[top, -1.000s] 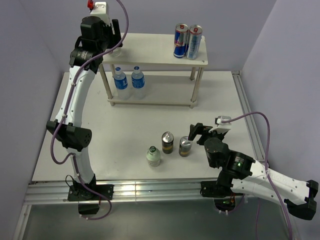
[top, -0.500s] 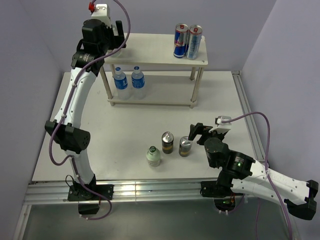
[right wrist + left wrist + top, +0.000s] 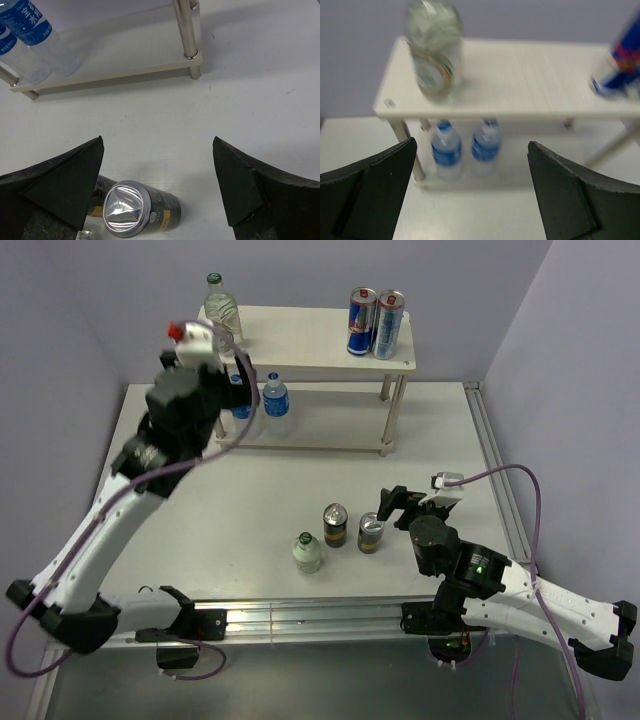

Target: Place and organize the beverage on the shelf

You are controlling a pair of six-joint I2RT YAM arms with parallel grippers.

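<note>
The cream shelf point(image 3: 300, 342) stands at the back. A clear green-capped bottle point(image 3: 222, 314) stands on its top board at the left; it is blurred in the left wrist view point(image 3: 435, 50). Two blue-labelled water bottles point(image 3: 277, 405) stand on the lower board, one partly behind my left gripper point(image 3: 238, 396). That gripper point(image 3: 471, 145) is open and empty, in front of the shelf point(image 3: 520, 75). On the table stand a second green-capped bottle point(image 3: 307, 552) and two short cans point(image 3: 335, 525) point(image 3: 371, 533). My right gripper point(image 3: 400, 504) is open, above and to the right of a can point(image 3: 137, 210).
Two tall blue-and-silver cans point(image 3: 374, 323) stand on the top board at the right. The shelf's right legs point(image 3: 186, 30) and lower board point(image 3: 115, 76) show in the right wrist view. Walls close the table in at back, left and right.
My left arm has drawn back from the top board's left end, leaving the green-capped bottle standing there. The right arm has not moved.
</note>
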